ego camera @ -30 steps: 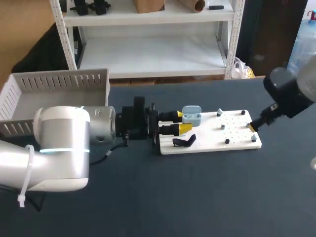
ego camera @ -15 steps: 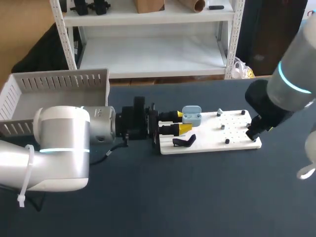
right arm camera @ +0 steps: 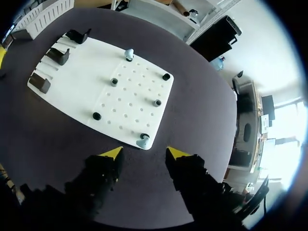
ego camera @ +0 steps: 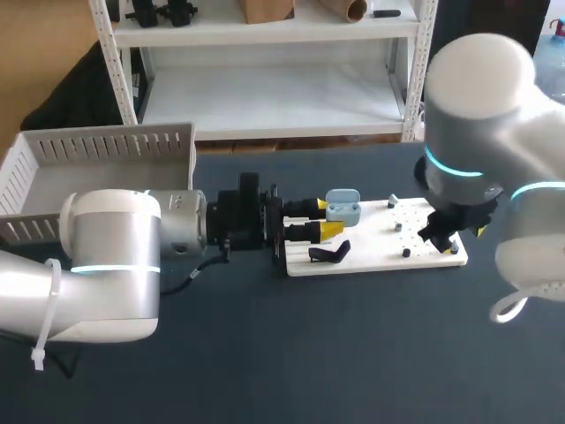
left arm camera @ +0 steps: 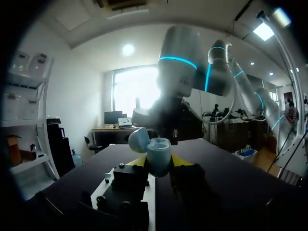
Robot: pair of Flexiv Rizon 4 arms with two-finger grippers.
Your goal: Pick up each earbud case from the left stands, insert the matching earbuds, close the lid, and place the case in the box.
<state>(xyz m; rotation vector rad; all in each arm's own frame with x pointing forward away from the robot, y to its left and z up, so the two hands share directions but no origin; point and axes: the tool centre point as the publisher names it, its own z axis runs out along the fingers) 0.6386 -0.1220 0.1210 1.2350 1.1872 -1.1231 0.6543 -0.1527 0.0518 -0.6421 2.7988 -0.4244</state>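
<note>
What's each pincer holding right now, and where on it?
Left pincer clamps the blue earbud case by its body's sides, lid open. Right pincer holds nothing.

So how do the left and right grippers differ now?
The left gripper is shut on the blue case, lid open; the right gripper is open and empty. The left lies level at the white board's stand end; the right points down at its opposite corner. Both have yellow tips.
</note>
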